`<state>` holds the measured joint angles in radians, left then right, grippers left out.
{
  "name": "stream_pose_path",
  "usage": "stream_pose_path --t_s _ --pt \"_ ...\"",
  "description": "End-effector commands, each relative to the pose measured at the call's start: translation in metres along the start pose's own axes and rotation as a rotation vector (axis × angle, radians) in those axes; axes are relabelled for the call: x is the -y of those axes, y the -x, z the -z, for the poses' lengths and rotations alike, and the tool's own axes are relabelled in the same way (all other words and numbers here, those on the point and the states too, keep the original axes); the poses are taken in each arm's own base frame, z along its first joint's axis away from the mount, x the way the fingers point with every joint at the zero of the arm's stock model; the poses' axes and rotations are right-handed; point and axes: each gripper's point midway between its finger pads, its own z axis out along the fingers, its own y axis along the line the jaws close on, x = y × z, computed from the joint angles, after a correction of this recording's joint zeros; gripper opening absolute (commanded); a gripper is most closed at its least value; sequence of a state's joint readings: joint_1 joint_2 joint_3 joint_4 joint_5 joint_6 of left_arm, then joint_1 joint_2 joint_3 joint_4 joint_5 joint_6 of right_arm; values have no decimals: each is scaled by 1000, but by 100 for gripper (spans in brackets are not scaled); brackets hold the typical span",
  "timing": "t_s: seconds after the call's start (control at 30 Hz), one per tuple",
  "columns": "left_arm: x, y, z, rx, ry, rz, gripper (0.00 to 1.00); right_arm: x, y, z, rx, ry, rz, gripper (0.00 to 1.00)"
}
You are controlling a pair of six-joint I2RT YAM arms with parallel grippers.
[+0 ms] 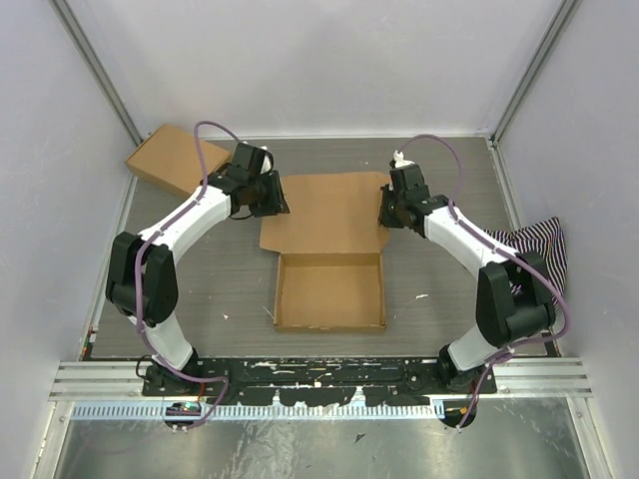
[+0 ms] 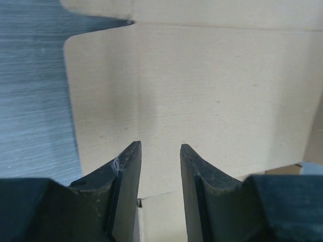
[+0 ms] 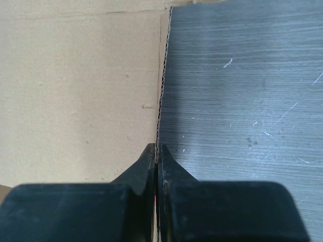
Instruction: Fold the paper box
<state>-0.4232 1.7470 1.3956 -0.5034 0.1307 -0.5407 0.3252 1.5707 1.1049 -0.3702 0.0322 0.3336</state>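
the two arm bases sit at the near edge of the grey counter (image 1: 230, 289). just beyond them, in the middle, lies the paper box (image 1: 329, 294). its near half is already a shallow tray with four low walls standing upright and the inside open to the top. the lid panel runs on from the tray's far wall and is raised off the counter, with a side flap sticking out on its left and right.

off to the right, beside the right arm's elbow, a black-and-white striped cloth (image 1: 539, 239) lies bunched at the counter's edge.

the right gripper (image 1: 387, 212) is at the lid's right side. in its wrist view (image 3: 157, 146) the jaws are pressed together, tips right on the corrugated edge of the cardboard; i cannot tell whether any cardboard is caught between them.

the left gripper (image 1: 272, 200) is at the lid's left side. its wrist view (image 2: 160, 146) shows the jaws spread apart above the flat cardboard of the flap, holding nothing.

farthest back, in the left corner, a closed brown cardboard box (image 1: 172, 160) rests well apart from the paper box.
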Motion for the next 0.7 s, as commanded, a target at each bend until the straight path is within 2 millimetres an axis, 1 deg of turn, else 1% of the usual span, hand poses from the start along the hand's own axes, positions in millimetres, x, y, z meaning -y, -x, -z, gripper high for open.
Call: stream_pose_path --t_s 0.0,0.03,0.07,0.17,0.23,0.3,0.37,0.5,0.67 --pt "-18 18 19 82 112 -44 47 -8 32 25 181 40 45 1" --pt "-21 21 23 102 125 -51 49 -9 33 27 205 53 58 1" --pt "-21 27 33 136 130 -57 51 -9 33 29 230 68 70 1" --pt "-23 40 55 215 148 -86 55 -13 38 37 330 114 119 1" --pt "-23 47 66 259 151 -107 56 -17 41 39 395 151 152 1" --pt "-24 52 73 297 151 -131 57 -22 40 39 426 189 193 1" --pt "-27 55 74 315 155 -148 56 -28 39 41 454 230 227 1" --pt "-31 53 69 288 145 -173 55 -38 40 49 496 296 276 1" --pt "-30 40 65 235 110 -175 52 -37 44 63 542 294 276 1"
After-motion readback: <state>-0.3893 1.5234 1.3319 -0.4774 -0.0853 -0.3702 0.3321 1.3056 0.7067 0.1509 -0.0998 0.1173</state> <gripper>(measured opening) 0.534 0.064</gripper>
